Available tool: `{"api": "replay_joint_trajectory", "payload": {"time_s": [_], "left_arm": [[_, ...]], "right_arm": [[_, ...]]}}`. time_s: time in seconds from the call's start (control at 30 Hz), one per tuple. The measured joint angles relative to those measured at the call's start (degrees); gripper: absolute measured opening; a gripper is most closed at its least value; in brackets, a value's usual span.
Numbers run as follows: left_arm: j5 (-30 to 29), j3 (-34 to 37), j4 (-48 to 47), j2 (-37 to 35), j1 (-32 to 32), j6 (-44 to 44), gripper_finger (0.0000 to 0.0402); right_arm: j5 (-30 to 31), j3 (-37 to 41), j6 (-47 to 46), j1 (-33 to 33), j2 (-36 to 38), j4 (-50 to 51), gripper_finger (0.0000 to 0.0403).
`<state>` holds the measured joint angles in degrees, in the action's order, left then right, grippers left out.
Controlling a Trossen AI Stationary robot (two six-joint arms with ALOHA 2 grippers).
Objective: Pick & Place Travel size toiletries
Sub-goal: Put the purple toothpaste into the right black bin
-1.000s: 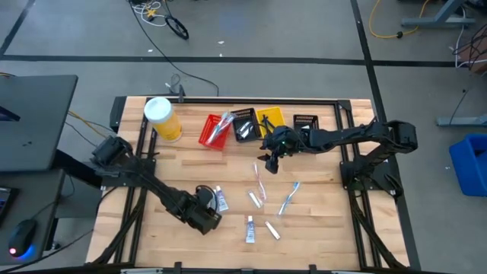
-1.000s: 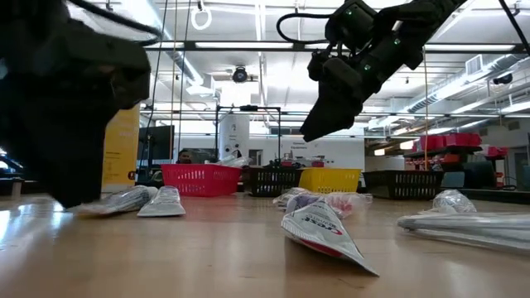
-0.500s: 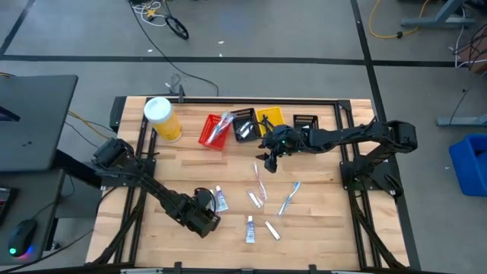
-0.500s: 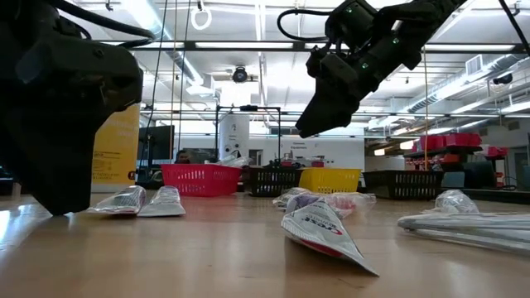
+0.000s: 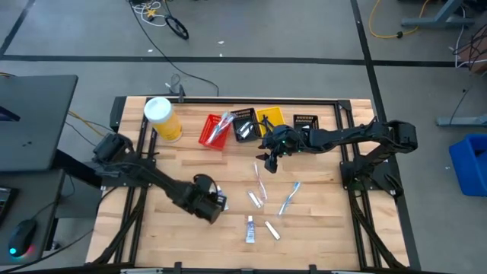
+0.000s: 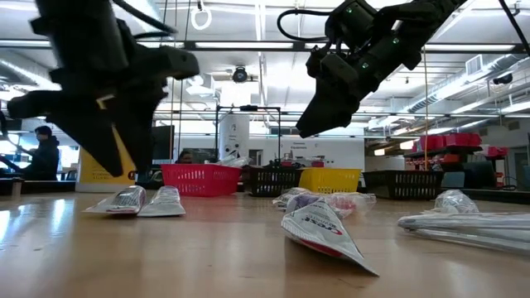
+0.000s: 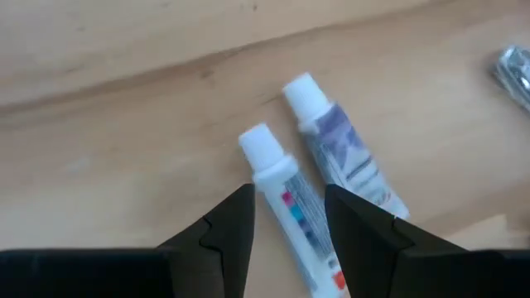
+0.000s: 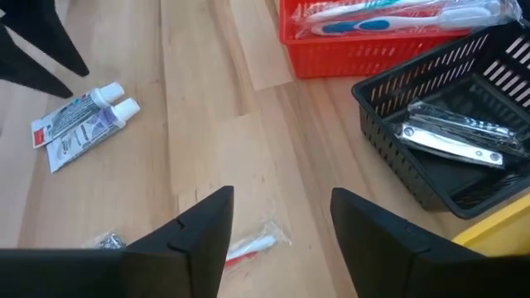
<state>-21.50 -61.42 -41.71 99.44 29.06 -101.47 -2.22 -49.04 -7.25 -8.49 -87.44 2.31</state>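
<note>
Two tubes point(image 7: 327, 186) lie side by side on the table point(image 5: 319, 228), directly under the left gripper point(image 7: 287, 217), whose spread fingers straddle one tube without gripping. Four bins point(image 5: 215, 130) line the far edge. The right gripper point(image 8: 281, 223) hovers open and empty near them.

Bright, even overhead light; ceiling strip lights point(image 6: 464, 83) glare in the low view, nearest tabletop point(image 6: 207, 265) blurred

Workshop setting: grey floor point(image 5: 251, 38) with dark seams and loose cables point(image 5: 160, 15); a blue bin point(image 5: 468, 164) at right, a dark desk point(image 5: 30, 122) at left. Ceiling strip lights point(image 6: 464, 83) run overhead; a person point(image 6: 37, 157) stands far left.
</note>
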Motion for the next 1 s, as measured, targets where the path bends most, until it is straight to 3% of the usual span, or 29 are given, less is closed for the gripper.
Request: {"api": "replay_joint_trajectory", "payload": {"time_s": [0.23, 0.67, 1.0], "left_arm": [[4.7, 0.6, 2.6, 0.0, -3.9, 4.2, 0.0157], [7.3, 2.6, 2.7, 0.0, -4.0, 1.7, 0.0157], [8.2, 2.6, -3.6, 0.0, -7.1, 11.3, 0.0157]], "right_arm": [[0.0, 0.0, 0.2, 0.0, 0.0, 0.1, 0.0207], [0.0, 0.0, 0.7, 0.0, 0.0, 0.2, 0.0225], [0.0, 0.0, 0.7, 0.0, 0.0, 0.1, 0.0206]]}}
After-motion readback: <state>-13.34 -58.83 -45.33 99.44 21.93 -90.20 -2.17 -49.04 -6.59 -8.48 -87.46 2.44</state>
